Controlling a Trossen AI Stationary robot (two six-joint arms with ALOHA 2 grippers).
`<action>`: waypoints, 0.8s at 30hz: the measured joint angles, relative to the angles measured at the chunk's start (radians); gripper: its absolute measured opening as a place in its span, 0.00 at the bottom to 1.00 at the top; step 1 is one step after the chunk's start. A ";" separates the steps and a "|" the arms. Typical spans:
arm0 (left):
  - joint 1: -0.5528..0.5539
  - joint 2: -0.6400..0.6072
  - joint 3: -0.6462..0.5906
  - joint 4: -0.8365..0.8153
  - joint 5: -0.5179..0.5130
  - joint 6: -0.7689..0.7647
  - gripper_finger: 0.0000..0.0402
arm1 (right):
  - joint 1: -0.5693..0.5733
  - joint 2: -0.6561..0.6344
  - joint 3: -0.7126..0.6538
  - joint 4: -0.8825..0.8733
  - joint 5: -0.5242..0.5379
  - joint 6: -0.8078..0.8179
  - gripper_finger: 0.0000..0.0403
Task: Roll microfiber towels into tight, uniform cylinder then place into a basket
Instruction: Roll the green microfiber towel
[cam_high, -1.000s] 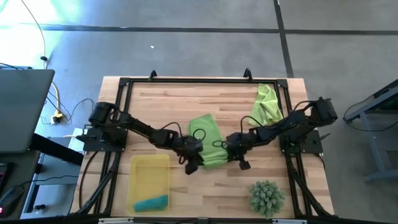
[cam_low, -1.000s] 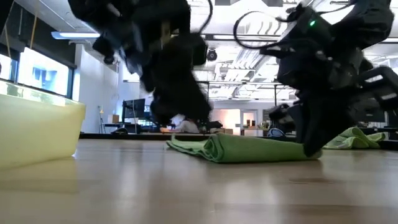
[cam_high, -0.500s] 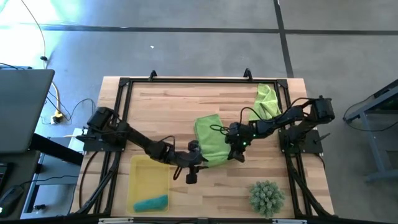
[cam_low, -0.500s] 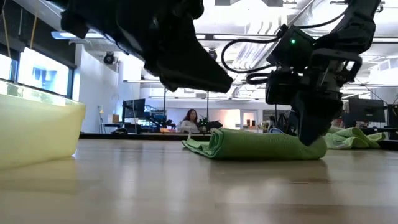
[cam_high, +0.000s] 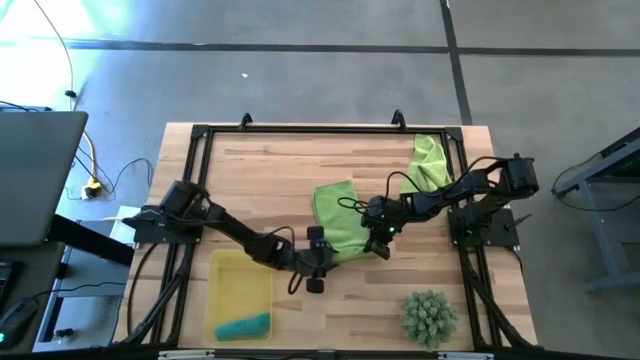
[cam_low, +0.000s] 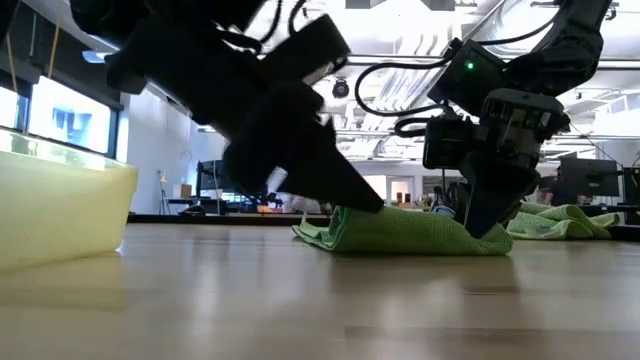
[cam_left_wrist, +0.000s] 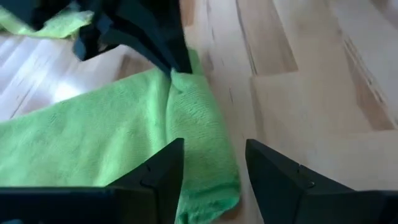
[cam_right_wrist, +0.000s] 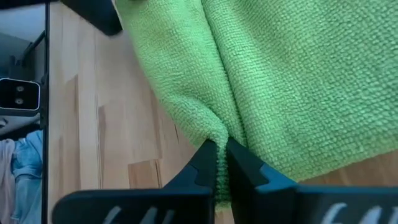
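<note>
Since half a second ago, seen from the high view, the left end effector (cam_high: 316, 283) has opened wider, just off the roll's left end, while the right end effector (cam_high: 378, 243) stays planted on the roll's right end. From above, the half-rolled lime towel (cam_high: 337, 212) lies mid-counter (cam_high: 260, 170), a second lime towel (cam_high: 428, 165) sits bunched at the far right, and the teal towel (cam_high: 243, 326) already rests in the yellow basket (cam_high: 240, 270). The spiky plant (cam_high: 429, 316) stands apart at the near right.

At counter level, the rolled edge forms a low hump; the right end effector (cam_low: 483, 220) presses down into its end, and the left arm's dark bulk hangs over the other end.

The left wrist view shows its fingers (cam_left_wrist: 161, 171) parted and released, straddling the roll's end (cam_left_wrist: 199, 124) without pinching it.

The right wrist view shows its fingertips (cam_right_wrist: 208, 158) clenched on a pinch of the folded lime edge (cam_right_wrist: 186, 93).

The rolling step looks in hand and unfinished. Next likely calls for the left end effector to take a fresh grip on the roll, then both turning it evenly toward the flat part.
</note>
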 joint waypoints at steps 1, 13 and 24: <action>0.000 0.014 0.013 -0.003 0.000 0.015 0.41 | 0.000 0.000 0.000 0.000 0.000 0.000 0.01; 0.006 0.048 0.059 -0.164 -0.106 -0.156 0.34 | 0.000 -0.001 0.000 -0.001 0.000 -0.043 0.02; 0.014 0.049 0.062 -0.205 0.086 -0.311 0.03 | 0.000 -0.001 0.018 0.018 0.000 -0.353 0.27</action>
